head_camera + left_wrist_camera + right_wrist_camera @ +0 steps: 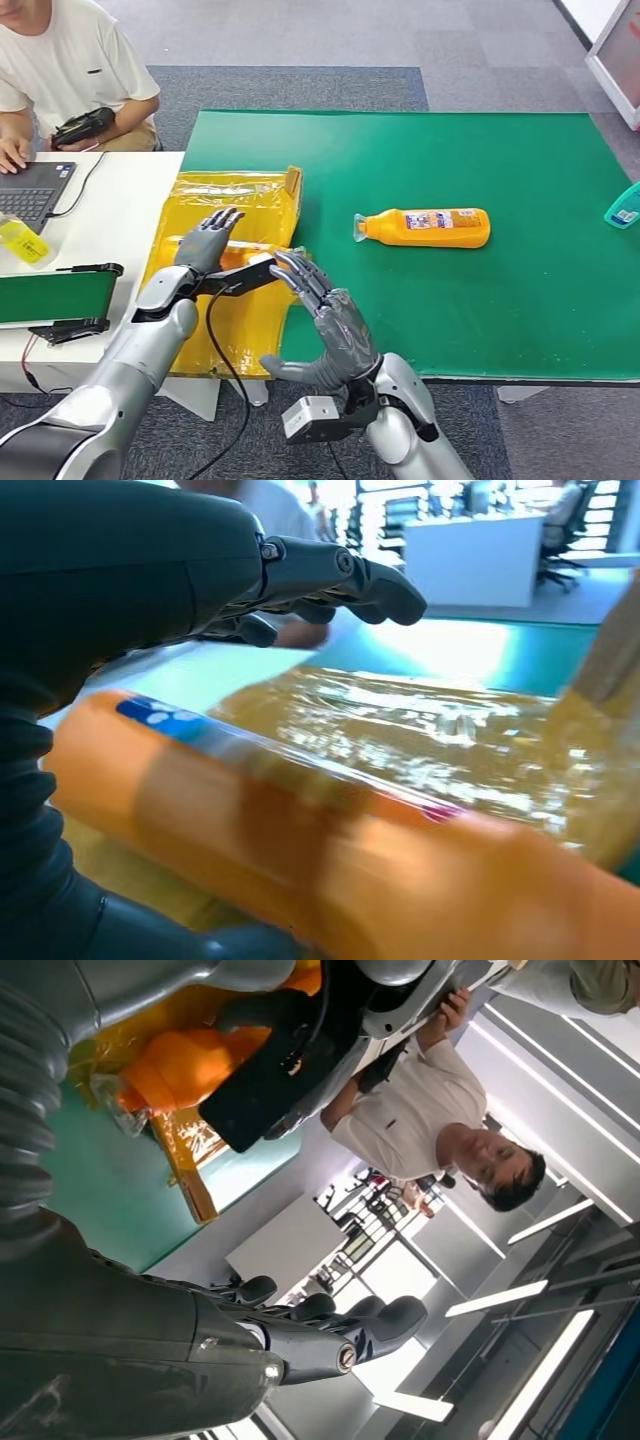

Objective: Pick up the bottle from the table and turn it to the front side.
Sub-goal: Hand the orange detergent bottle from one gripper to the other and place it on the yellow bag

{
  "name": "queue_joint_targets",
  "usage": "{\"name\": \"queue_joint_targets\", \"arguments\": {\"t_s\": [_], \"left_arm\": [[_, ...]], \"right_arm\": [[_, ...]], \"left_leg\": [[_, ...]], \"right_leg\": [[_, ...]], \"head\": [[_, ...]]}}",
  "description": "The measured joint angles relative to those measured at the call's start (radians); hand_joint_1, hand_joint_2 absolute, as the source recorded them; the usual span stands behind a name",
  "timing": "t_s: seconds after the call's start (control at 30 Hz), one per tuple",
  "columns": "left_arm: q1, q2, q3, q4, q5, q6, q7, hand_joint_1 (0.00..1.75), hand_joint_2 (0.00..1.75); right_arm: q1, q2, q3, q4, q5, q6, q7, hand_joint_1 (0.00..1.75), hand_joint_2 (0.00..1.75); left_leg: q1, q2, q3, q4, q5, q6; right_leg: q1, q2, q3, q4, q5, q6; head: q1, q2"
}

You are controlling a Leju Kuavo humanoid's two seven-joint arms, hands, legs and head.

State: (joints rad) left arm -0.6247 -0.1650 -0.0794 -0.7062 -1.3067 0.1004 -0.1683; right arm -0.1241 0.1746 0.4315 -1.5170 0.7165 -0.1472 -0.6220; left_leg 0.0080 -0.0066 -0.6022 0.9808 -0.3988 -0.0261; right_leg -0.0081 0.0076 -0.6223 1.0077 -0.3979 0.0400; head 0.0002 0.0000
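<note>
Spreading wide, your right hand (340, 335) fingers (302, 275) hold nothing; left hand (205, 243) likewise spread, empty. Orange bottle (426, 227) lies sideways on the green counter (528, 300).

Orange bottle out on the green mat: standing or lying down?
Lying on its side. In the head view the orange bottle rests flat on the green mat, its cap end toward the yellow box, label facing up. Neither hand touches it.
</note>
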Motion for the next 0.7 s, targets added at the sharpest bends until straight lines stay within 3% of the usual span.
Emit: {"name": "queue_joint_targets", "arguments": {"t_s": [0.1, 0.23, 0.37, 0.7], "left_arm": [[0.055, 0.026, -0.047, -0.129, 0.187, -0.118, -0.085, 0.0, 1.75], [0.155, 0.115, -0.152, -0.353, 0.425, -0.214, -0.126, 0.0, 1.75], [0.223, 0.196, -0.234, -0.52, 0.502, -0.232, -0.124, 0.0, 1.75], [0.311, 0.307, -0.327, -0.741, 0.585, -0.196, -0.127, 0.0, 1.75]], "right_arm": [[0.01, -0.003, -0.008, -0.006, 0.0, -0.008, 0.003, 0.0, 1.75], [0.025, -0.009, -0.023, -0.017, 0.0, -0.02, 0.004, 0.0, 1.75], [0.034, -0.015, -0.03, -0.028, 0.001, -0.028, 0.005, 0.0, 1.75], [0.043, -0.019, -0.039, -0.051, 0.003, -0.035, 0.008, 0.0, 1.75]], "left_leg": [[0.0, 0.0, 0.0, 0.0, 0.0, 0.0], [0.0, 0.0, -0.001, 0.0, 0.0, 0.0], [0.0, 0.0, -0.001, 0.0, 0.0, 0.0], [0.0, 0.0, -0.001, 0.0, 0.0, 0.0]], "right_leg": [[0.0, 0.0, 0.0, 0.0, 0.0, 0.0], [0.0, 0.001, -0.001, 0.0, 0.0, 0.0], [0.001, 0.0, -0.002, 0.0, -0.001, -0.001], [0.0, 0.0, -0.002, 0.0, 0.0, 0.0]], "head": [[0.0, 0.0], [0.0, 0.0], [0.0, 0.0], [0.0, 0.0]]}}
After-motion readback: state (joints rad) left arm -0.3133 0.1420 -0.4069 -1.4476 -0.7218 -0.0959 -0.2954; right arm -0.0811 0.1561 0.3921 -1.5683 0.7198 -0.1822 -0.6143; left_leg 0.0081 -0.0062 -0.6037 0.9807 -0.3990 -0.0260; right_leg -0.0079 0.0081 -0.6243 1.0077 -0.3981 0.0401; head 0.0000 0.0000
